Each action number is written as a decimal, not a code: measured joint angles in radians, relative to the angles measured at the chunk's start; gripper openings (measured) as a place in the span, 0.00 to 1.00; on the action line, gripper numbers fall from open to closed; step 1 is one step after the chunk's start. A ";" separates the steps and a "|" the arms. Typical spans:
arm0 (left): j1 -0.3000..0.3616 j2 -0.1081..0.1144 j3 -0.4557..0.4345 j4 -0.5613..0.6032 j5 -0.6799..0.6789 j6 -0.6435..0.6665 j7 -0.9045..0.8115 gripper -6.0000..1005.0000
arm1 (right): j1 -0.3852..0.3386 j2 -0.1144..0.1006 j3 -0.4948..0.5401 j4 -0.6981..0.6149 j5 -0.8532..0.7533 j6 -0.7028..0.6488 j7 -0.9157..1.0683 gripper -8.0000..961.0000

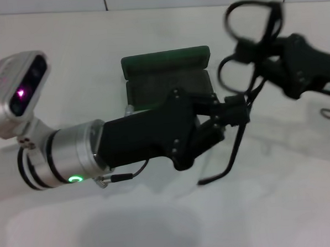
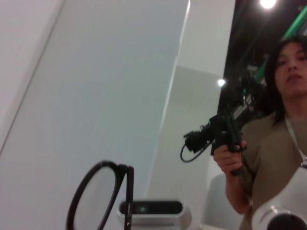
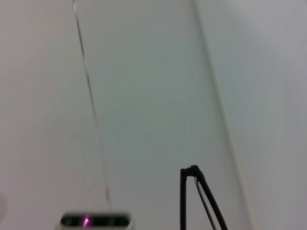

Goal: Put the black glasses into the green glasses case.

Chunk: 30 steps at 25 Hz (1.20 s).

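Holding the black glasses (image 1: 250, 52) between both arms at upper right, right gripper (image 1: 269, 60) clamped on the frame, left gripper (image 1: 231, 117) pinching a temple (long axis vertical), green glasses case (image 1: 168, 73) lying open just left.

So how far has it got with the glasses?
The green glasses case already lies open on the table. The black glasses are held in the air between the left gripper and right gripper, beside the case. Lowering them inside is left.
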 joint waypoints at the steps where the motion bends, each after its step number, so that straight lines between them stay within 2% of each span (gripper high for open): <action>1: 0.010 0.000 0.000 0.000 -0.009 0.004 0.003 0.09 | -0.012 -0.003 0.007 -0.004 0.018 -0.019 -0.002 0.12; 5: 0.051 0.001 0.003 0.000 -0.028 0.009 0.010 0.09 | -0.039 -0.010 0.088 -0.009 0.046 -0.130 -0.006 0.12; 9: 0.063 0.001 0.011 0.000 -0.019 0.009 0.008 0.09 | -0.060 -0.011 0.210 -0.009 0.047 -0.289 -0.006 0.12; 11: 0.055 0.002 0.039 0.001 -0.012 0.009 0.005 0.09 | -0.061 -0.004 0.286 -0.006 0.061 -0.388 -0.007 0.12; 14: 0.034 0.002 0.144 0.027 -0.010 0.013 0.003 0.09 | -0.056 0.008 0.311 0.001 0.092 -0.430 -0.020 0.12; 17: 0.035 0.000 0.264 0.101 -0.061 0.038 0.003 0.09 | -0.017 0.015 0.288 0.056 0.110 -0.423 -0.074 0.12; 19: 0.040 0.000 0.372 0.150 -0.153 0.051 0.007 0.09 | 0.029 0.015 0.251 0.139 0.111 -0.395 -0.137 0.12; 20: 0.040 0.000 0.372 0.150 -0.153 0.051 0.007 0.09 | 0.051 0.015 0.228 0.181 0.110 -0.376 -0.172 0.12; 21: 0.040 0.000 0.476 0.174 -0.274 0.049 0.029 0.09 | 0.070 0.015 0.199 0.214 0.109 -0.357 -0.196 0.12; 25: 0.049 0.000 0.541 0.179 -0.386 0.048 0.060 0.09 | 0.135 0.015 0.063 0.286 0.107 -0.295 -0.252 0.12; 30: 0.093 0.000 0.553 0.180 -0.495 0.048 0.079 0.09 | 0.138 0.015 -0.006 0.298 0.105 -0.252 -0.257 0.12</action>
